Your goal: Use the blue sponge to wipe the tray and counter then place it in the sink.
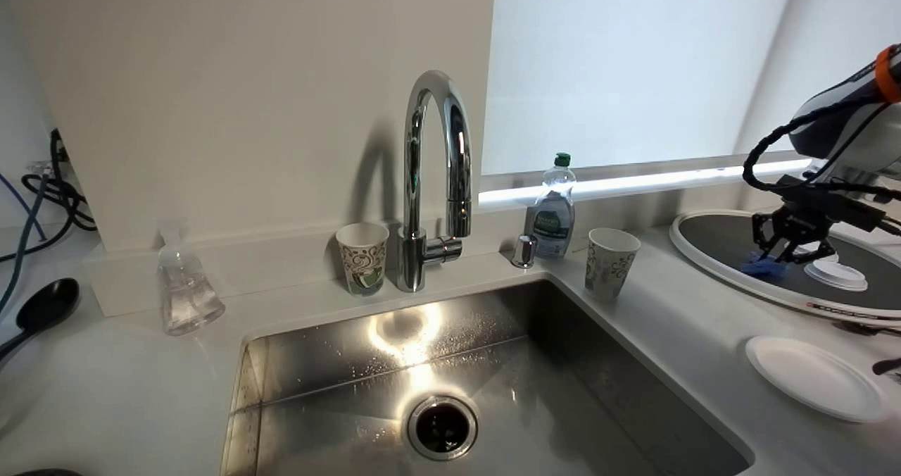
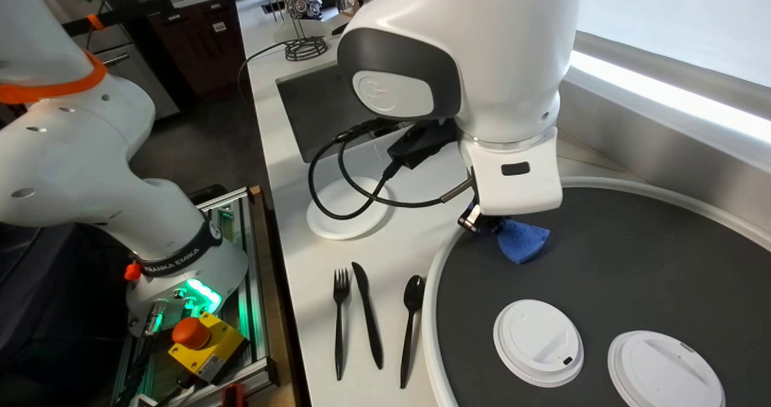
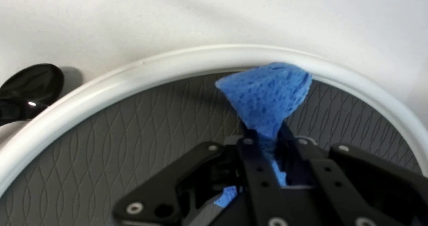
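The blue sponge point(image 2: 523, 240) is pinched at its middle by my gripper point(image 3: 265, 132), and its ends fan out on both sides. The sponge also shows in the wrist view point(image 3: 267, 95) and in an exterior view point(image 1: 764, 267). It is low over the tray point(image 2: 431, 316), inside the rim. Its front end overlaps the pale rim in the wrist view. I cannot tell whether it touches the tray surface. The gripper's fingers are mostly hidden behind the arm in an exterior view. The white counter point(image 1: 676, 321) surrounds the steel sink point(image 1: 598, 356), which holds no sponge.
Two white lids point(image 2: 538, 342) lie on the tray. A fork point(image 2: 340, 310), a knife point(image 2: 368, 316) and a spoon point(image 2: 412, 310) lie beside it. A white plate point(image 1: 816, 379), paper cups point(image 1: 611, 261), a soap bottle point(image 1: 554, 215) and the tap point(image 1: 415, 180) stand around the sink.
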### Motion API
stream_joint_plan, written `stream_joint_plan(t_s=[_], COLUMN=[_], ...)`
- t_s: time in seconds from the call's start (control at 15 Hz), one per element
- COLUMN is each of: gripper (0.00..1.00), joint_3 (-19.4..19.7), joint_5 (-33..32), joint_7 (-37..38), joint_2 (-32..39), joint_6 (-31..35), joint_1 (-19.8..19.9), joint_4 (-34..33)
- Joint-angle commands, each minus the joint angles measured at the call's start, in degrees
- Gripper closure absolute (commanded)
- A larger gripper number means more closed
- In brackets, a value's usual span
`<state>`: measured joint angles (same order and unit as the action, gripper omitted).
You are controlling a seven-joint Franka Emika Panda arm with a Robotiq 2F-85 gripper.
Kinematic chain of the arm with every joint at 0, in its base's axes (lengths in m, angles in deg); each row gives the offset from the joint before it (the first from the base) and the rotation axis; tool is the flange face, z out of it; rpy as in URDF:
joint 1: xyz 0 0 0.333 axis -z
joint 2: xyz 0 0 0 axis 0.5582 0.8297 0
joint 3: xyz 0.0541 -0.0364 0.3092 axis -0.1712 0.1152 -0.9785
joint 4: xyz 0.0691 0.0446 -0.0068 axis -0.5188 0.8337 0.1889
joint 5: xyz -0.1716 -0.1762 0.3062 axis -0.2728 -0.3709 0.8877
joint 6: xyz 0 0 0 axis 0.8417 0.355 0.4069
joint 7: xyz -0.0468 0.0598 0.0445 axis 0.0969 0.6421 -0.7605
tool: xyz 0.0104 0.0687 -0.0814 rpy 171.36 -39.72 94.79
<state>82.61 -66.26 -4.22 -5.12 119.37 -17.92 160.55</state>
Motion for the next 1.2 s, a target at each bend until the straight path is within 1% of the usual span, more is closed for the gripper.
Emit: stream_joint_plan(t_s=[0.0, 0.27, 0.47, 0.87, 1.13], gripper=[0.96, 0.96, 0.96, 0.96, 0.96], joint_3=[0.0, -0.8, -1.8, -3.3, -4.3], joint_5=[-0.4, 0.4, 1.1, 2.0, 5.3], joint_7=[0.3, -0.2, -2.2, -3.6, -4.8], joint_2=[-0.3, 0.4, 1.3, 5.2, 7.8], joint_6=[-1.9, -1.5, -0.9, -0.6, 0.9], joint_1=[-0.2, -0.6, -1.0, -1.4, -1.2], joint_4=[0.2, -0.5, -1.4, -6.0, -8.9])
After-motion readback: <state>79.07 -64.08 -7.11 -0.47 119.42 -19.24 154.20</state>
